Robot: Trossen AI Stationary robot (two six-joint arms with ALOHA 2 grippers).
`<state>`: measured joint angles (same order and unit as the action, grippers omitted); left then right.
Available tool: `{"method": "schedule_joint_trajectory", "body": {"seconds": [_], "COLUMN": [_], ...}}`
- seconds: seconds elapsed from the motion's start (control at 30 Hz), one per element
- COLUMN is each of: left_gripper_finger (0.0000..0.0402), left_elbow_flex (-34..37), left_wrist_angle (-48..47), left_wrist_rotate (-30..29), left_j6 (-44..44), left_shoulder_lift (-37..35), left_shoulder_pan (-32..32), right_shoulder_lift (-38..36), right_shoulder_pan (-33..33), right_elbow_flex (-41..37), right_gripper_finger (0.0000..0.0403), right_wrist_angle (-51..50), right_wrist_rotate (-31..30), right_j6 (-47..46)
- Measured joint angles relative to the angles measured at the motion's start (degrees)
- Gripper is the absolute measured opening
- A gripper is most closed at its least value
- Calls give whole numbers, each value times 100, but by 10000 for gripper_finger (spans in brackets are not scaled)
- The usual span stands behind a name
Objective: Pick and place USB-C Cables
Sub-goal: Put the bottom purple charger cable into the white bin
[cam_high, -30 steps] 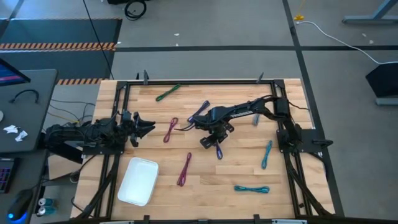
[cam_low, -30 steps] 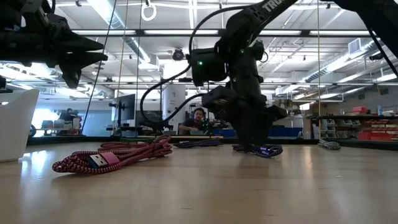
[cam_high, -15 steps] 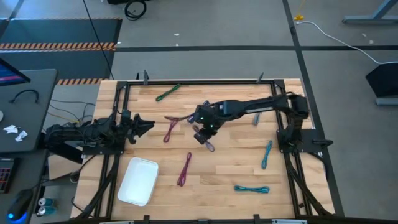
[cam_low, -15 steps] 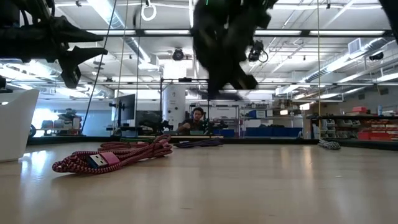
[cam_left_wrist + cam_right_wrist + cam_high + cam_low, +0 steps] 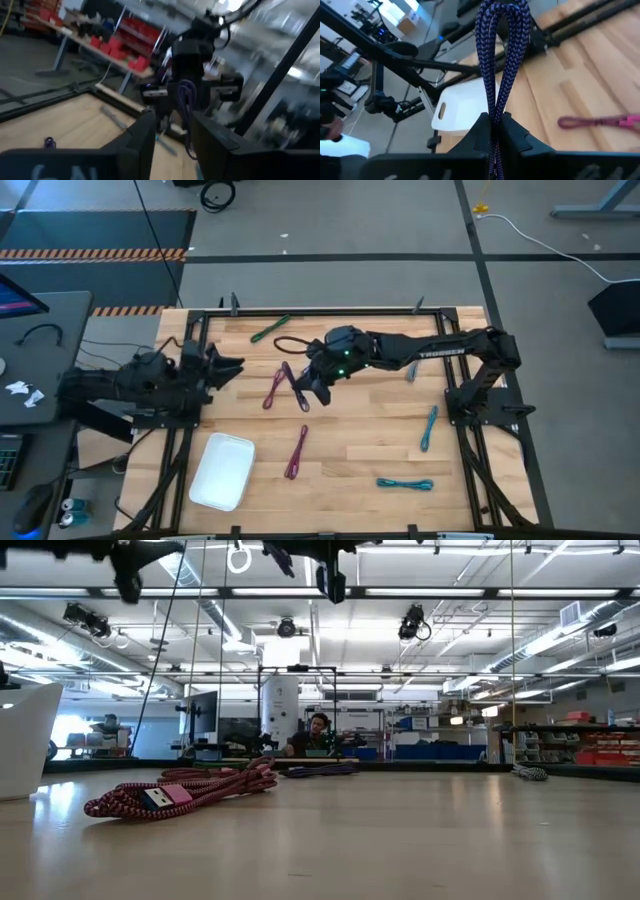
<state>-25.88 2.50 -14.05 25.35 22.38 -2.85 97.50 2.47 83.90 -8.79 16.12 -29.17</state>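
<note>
Hanging above the wooden table (image 5: 380, 435), the right gripper (image 5: 312, 383) has its two dark fingers pinched on a folded dark blue-purple braided USB-C cable (image 5: 501, 60), whose loop stands up out of the closed jaws in the right wrist view. This held cable is off the table, up and to the right of the white rectangular plastic tray (image 5: 222, 470) in the high view.

That white tray sits near the table's front left corner, and nothing shows inside it.

Other cables lie loose on the wood, all outside the tray: a magenta bundle (image 5: 297, 452) just to the tray's right, a purple bundle (image 5: 274, 388) farther back from the tray, a green one (image 5: 270, 328) near the far edge, a teal one (image 5: 405, 483) and a blue one (image 5: 429, 427) well off to the tray's right.

The left gripper (image 5: 228, 366) is rising behind the tray at the table's left edge, fingers spread apart and holding nothing.
</note>
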Motion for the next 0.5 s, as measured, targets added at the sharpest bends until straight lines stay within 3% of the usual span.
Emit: {"method": "schedule_joint_trajectory", "body": {"seconds": [0.17, 0.33, 0.5], "left_gripper_finger": [215, 299, 325], "left_elbow_flex": [-1367, -2560, -3513], "left_wrist_angle": [-262, -581, -1526], "left_wrist_rotate": [79, 342, 506], "left_j6": [-55, -57, -52], "left_shoulder_lift": [1786, 3019, 3829], "left_shoulder_pan": [0, 0, -4], "right_shoulder_lift": [-8, -8, -8], "right_shoulder_pan": [5, 5, 5], "right_elbow_flex": [0, 0, 0], "right_gripper_finger": [16, 16, 16], "right_wrist_angle": [306, 427, 497], "right_wrist_rotate": [-2, -23, -24], "right_j6": [269, 389, 513]}}
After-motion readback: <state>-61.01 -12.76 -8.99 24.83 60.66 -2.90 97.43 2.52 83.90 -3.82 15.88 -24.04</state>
